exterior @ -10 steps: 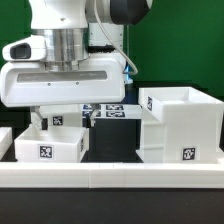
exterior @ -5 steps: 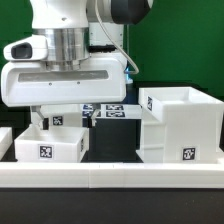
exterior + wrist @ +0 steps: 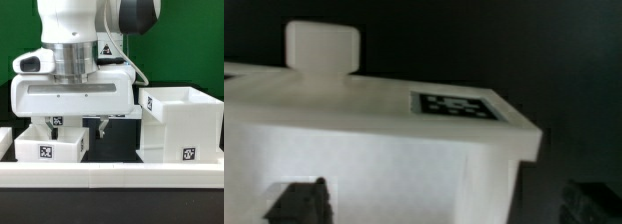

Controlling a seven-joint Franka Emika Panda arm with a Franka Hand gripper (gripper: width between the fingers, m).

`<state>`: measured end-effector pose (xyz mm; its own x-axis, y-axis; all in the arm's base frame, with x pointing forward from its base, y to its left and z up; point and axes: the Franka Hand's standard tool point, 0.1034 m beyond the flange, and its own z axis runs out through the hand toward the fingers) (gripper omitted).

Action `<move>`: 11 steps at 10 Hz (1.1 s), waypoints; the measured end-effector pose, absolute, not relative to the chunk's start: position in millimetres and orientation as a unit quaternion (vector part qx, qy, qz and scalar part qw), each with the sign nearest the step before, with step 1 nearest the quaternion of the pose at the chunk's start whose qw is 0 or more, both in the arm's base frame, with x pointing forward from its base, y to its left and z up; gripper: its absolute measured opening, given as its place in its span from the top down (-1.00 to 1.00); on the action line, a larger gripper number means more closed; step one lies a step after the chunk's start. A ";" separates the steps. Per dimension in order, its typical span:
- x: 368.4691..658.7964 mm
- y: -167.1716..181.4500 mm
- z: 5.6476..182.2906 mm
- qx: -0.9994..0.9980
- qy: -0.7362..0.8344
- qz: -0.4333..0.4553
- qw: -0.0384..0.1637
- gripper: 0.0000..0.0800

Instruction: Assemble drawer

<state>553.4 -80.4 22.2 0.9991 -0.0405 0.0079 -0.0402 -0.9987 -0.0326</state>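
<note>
— How is the gripper point(image 3: 73, 127) seen to be set?

— It is held spread. In the wrist view its two dark fingers point(image 3: 299, 200) are shown wide apart. One is seen clear of the white part below, with dark table between them. Nothing is pinched.

— And where is it placed?

— In the exterior view it is carried under the white arm point(image 3: 75, 40) in the upper middle of the frame. It is pointed down, just above the small tray point(image 3: 47, 145).

— Where are the drawer's parts found?

— The small tray is set at the lower left of the exterior view, with a tag point(image 3: 44, 153) on its front face. The housing point(image 3: 180, 125) is stood upright at the right, open at the top, with a tag low on its front. The two are kept apart by a strip of dark table point(image 3: 112, 145). A piece of the white border rail is cut off by the left edge.

— What else is shown?

— A long white border rail point(image 3: 110, 172) is laid across the bottom of the frame. In the wrist view a tag is seen on the white part's upper face, and a squared knob point(image 3: 322, 45) is seen at its edge. Whether the fingers are touching that part cannot be told.
</note>
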 end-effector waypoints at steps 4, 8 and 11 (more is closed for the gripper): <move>551.2 -78.9 8.1 -1.000 0.017 -0.009 0.009 -0.62; 551.9 -79.7 8.3 -1.000 0.016 -0.010 0.009 0.40; 551.6 -82.1 8.3 -1.000 0.010 -0.010 0.009 0.90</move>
<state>551.6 -82.1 8.3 0.9996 -0.0203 0.0203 -0.0199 -0.9996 -0.0176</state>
